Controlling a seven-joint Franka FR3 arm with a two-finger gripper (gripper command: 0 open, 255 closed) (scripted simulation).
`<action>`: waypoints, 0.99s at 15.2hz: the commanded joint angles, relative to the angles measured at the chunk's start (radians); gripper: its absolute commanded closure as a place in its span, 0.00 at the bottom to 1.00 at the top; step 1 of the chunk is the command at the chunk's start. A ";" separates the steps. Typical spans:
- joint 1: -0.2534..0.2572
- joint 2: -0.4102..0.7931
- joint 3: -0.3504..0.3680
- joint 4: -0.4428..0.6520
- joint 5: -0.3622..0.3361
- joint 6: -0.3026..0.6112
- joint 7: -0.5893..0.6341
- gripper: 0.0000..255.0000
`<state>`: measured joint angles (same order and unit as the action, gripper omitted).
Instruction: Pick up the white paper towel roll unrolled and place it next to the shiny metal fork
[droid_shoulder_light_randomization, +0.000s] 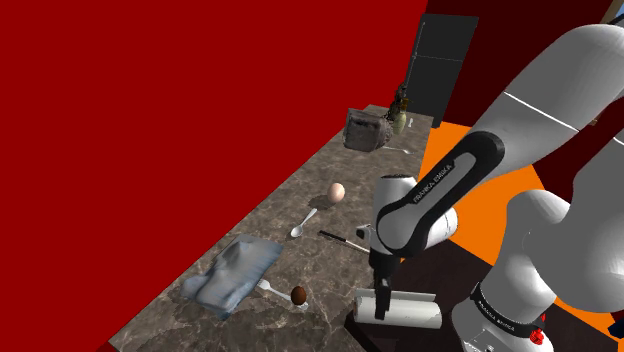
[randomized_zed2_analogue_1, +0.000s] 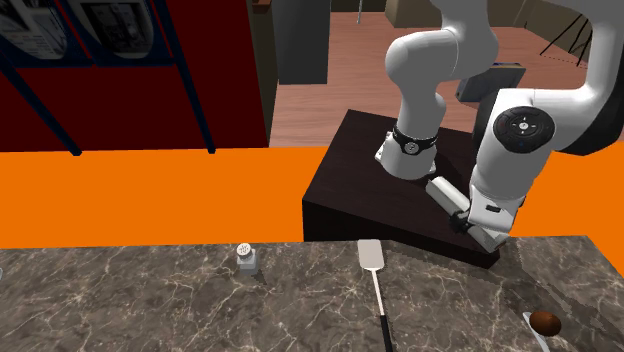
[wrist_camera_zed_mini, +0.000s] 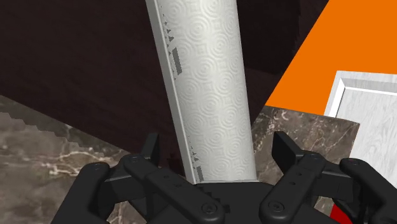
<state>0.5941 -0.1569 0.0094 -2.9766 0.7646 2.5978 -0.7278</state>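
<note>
Shoulder view: claw (droid_shoulder_light_randomization: 381, 310) was down over the paper towel roll (droid_shoulder_light_randomization: 412, 312). The roll lay on its side right under the claw, on the dark stand beside the edge of the desk (droid_shoulder_light_randomization: 300, 170). A pale utensil (droid_shoulder_light_randomization: 266, 287), probably the fork, lay well apart from the claw, just beside a brown round thing (droid_shoulder_light_randomization: 299, 294) and a crumpled cloth (droid_shoulder_light_randomization: 232, 270). Its tines were too small to confirm.

Second exterior view: arm (randomized_zed2_analogue_1: 520, 130) bent down toward the desk's far edge. The fingers were hard to separate from the dark stand (randomized_zed2_analogue_1: 350, 190) behind them, and I couldn't tell the roll from the wrist housing. A spatula (randomized_zed2_analogue_1: 372, 262) lay on the desk near the claw.

Wrist view: fingers (wrist_camera_zed_mini: 286, 149) stood apart on either side of the roll (wrist_camera_zed_mini: 210, 95), with a gap on both sides and no contact. So the claw was released and holding nothing. The roll ran straight away from the claw, its far end cut off.

My read is that the grasp step was in hand, aligned but not closed. The next move calls for clamping on the roll, lifting clear of the desk edge, carrying it over to the utensil and laying it alongside.
</note>
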 joint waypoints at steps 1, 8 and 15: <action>0.005 0.010 0.001 0.002 0.013 0.008 -0.008 0.00; 0.005 0.010 0.001 0.002 0.013 0.008 -0.008 1.00; 0.005 0.010 0.001 0.002 0.013 0.008 -0.008 1.00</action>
<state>0.5996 -0.1472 0.0110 -2.9740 0.7777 2.6052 -0.7358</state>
